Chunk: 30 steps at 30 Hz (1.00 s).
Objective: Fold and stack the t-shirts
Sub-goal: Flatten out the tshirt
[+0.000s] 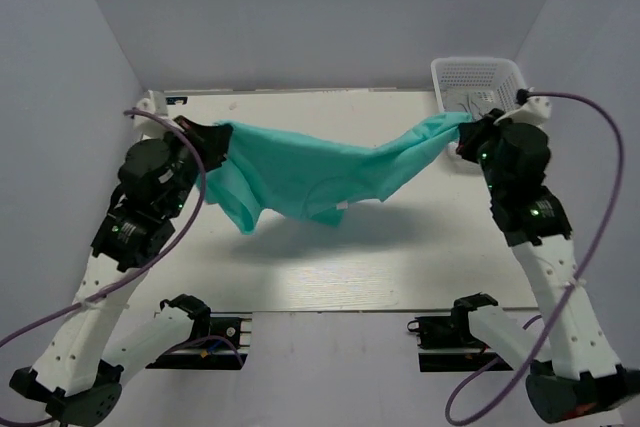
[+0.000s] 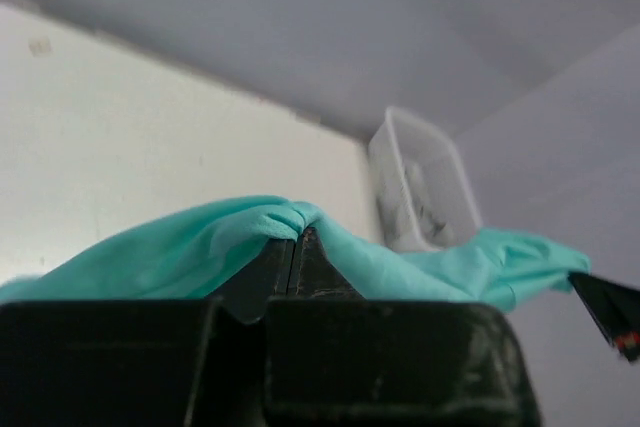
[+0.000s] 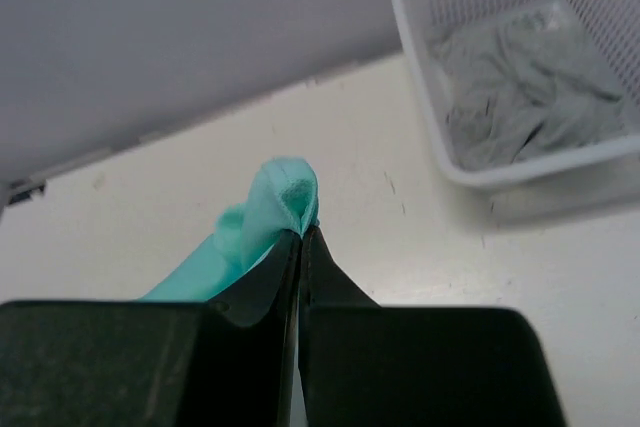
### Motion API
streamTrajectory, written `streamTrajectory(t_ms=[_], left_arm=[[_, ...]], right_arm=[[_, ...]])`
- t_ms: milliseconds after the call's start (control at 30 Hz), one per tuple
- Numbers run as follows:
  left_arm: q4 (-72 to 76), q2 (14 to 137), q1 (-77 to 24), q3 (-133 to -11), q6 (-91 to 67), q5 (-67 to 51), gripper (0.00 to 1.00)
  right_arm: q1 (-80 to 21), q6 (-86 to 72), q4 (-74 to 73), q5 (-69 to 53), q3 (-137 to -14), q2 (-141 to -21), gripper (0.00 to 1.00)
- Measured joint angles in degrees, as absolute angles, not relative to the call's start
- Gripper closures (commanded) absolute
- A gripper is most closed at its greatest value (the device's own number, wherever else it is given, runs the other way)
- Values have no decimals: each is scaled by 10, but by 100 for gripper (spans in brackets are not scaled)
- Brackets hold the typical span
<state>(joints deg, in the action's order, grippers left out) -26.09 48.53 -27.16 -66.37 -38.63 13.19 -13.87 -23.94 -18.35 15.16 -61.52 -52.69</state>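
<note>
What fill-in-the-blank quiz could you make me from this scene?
1. The shirt hangs stretched between ____ end effectors.
2. The left end effector and the right end effector are each ____ on the shirt.
3. The basket stands at the table's far ____ corner.
4. The cloth lying in the basket is ____ in colour.

Missing words: two; shut; right; grey.

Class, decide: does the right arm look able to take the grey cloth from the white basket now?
Probably not yet: the basket sits close by, unobstructed, but the right claw is shut on the teal shirt.
</note>
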Motion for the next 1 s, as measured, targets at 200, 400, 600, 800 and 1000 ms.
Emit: streamTrajectory(t_ms=[200,400,600,800,1000], left_arm=[[-300,451,-271,-760,-384,194,100],[-329,377,-271,-784,-383,195,100],[-330,343,-268,-796,-385,169,100],[-321,417,-268,-762,-389,164,100],[-329,682,-257,-702,-403,204,74]], right_arm=[[-138,-215,-252,193,-729,-456,100],[-138,-189,-306,176,-833,-410,100],[-138,-180,-314,148,-875,-391,100],[-138,-191,-300,149,-779,-441,100],[-135,-219,-243,141,-624,-640,100]])
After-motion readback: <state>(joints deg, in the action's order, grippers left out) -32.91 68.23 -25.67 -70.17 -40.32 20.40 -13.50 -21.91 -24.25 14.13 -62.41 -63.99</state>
